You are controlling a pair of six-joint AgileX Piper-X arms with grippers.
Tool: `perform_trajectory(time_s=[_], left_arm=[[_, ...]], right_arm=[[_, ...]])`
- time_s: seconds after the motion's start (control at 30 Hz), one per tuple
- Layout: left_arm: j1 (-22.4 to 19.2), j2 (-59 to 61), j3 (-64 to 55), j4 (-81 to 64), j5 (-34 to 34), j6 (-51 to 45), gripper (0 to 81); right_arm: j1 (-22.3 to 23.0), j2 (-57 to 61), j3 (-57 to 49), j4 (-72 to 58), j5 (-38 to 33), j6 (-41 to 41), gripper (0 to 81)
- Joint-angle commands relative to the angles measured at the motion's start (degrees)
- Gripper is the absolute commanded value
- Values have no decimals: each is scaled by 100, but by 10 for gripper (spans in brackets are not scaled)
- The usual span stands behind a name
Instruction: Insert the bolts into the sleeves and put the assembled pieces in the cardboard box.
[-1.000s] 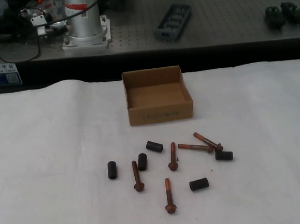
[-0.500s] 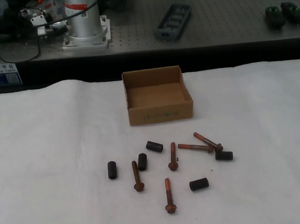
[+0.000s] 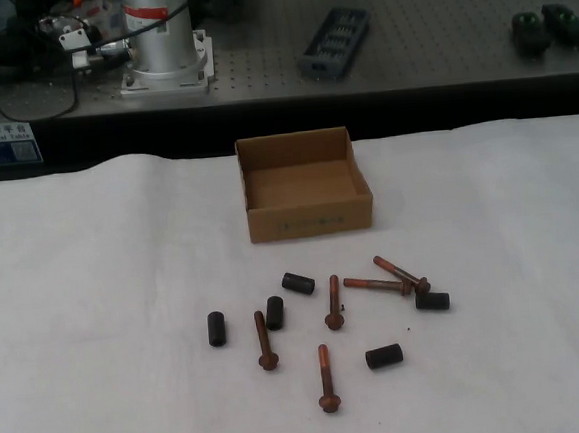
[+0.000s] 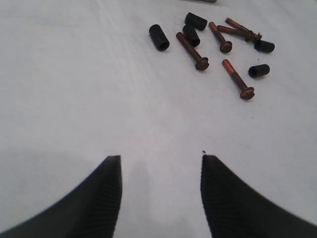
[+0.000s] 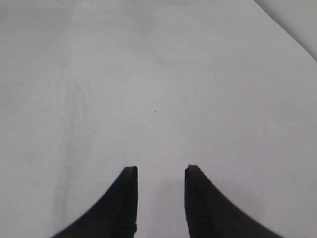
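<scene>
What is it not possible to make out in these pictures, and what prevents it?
High view: the near part of the cardboard box floor, hidden by its front wall.
High view: whether the two rightmost bolts touch the sleeve beside their heads; too small.
High view: the print on the box front; too small.

We found the bench covered with a white cloth. On it the open cardboard box stood, and nearer us five coppery bolts lay loose among five black sleeves.
</scene>
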Motion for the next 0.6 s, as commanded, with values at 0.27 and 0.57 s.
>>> perform_trajectory(time_s=[0.27,0.57], left_arm=[[1,0,18,-64,-212,-2677,363],[1,0,18,-14,-299,-2761,363]], right_arm=[[-45,-6,-42,-98,-42,-87,251],[-45,-6,-42,-98,-42,-87,251]])
